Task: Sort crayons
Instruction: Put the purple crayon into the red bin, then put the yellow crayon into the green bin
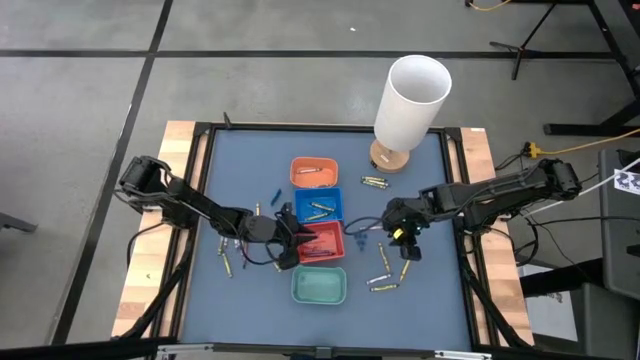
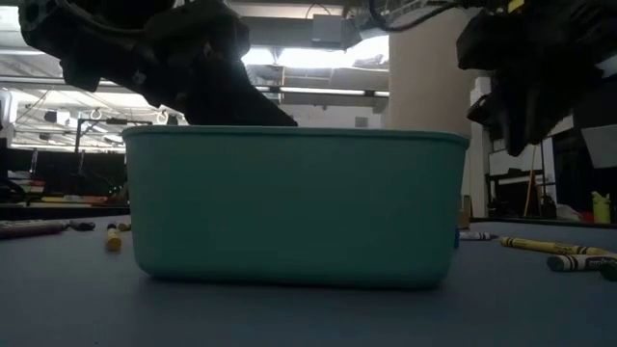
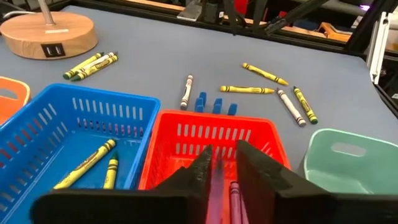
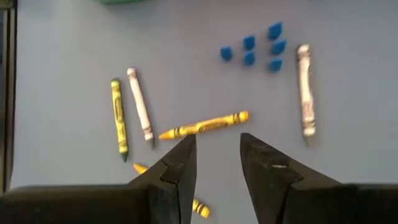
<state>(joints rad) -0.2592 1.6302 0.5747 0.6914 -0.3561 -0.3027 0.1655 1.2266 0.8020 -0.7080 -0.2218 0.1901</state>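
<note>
Four small trays stand in a row: orange (image 1: 314, 172), blue (image 1: 318, 205), red (image 1: 322, 241) and teal (image 1: 319, 286). My left gripper (image 1: 293, 240) reaches over the red tray's (image 3: 214, 134) left rim, slanting down, its fingers (image 3: 224, 149) apart. Magenta crayons (image 3: 234, 198) show through the gap, lying in the red tray. Yellow crayons (image 3: 84, 165) lie in the blue tray (image 3: 74, 143). My right gripper (image 1: 405, 243) hangs open above the table to the right of the trays, over a loose yellow crayon (image 4: 205, 126), with nothing between its fingers (image 4: 214, 152).
A tall white cylinder (image 1: 412, 100) on a wooden base (image 1: 390, 157) stands at the far right. Loose crayons lie right of the trays (image 1: 383, 270), near the base (image 1: 374, 182) and on the left (image 1: 228, 258). Small blue bits (image 4: 252, 48) lie beside a white crayon (image 4: 305, 90).
</note>
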